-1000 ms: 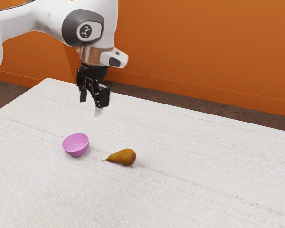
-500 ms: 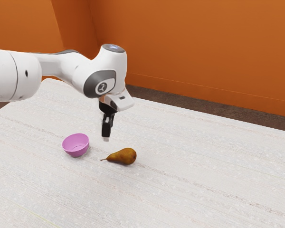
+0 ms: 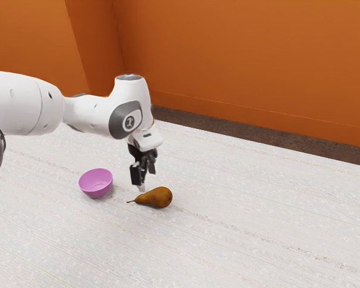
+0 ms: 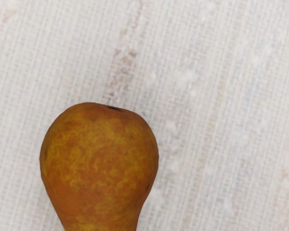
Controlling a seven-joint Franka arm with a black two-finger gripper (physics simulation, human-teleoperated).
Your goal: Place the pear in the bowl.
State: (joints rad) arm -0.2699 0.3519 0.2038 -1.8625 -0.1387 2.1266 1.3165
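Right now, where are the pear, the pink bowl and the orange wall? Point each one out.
Pear (image 3: 159, 197): exterior view, on its wide, rounded end.
Pink bowl (image 3: 96, 195): exterior view, on its outer side below the rim.
Orange wall (image 3: 246, 66): exterior view, on its broad flat face.

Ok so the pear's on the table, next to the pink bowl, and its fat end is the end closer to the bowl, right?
Not quite: the thin end of the pear is closer to the pink bowl, and the fat end is farther away. The exterior view shows it. The pear is on the table, next to the bowl.
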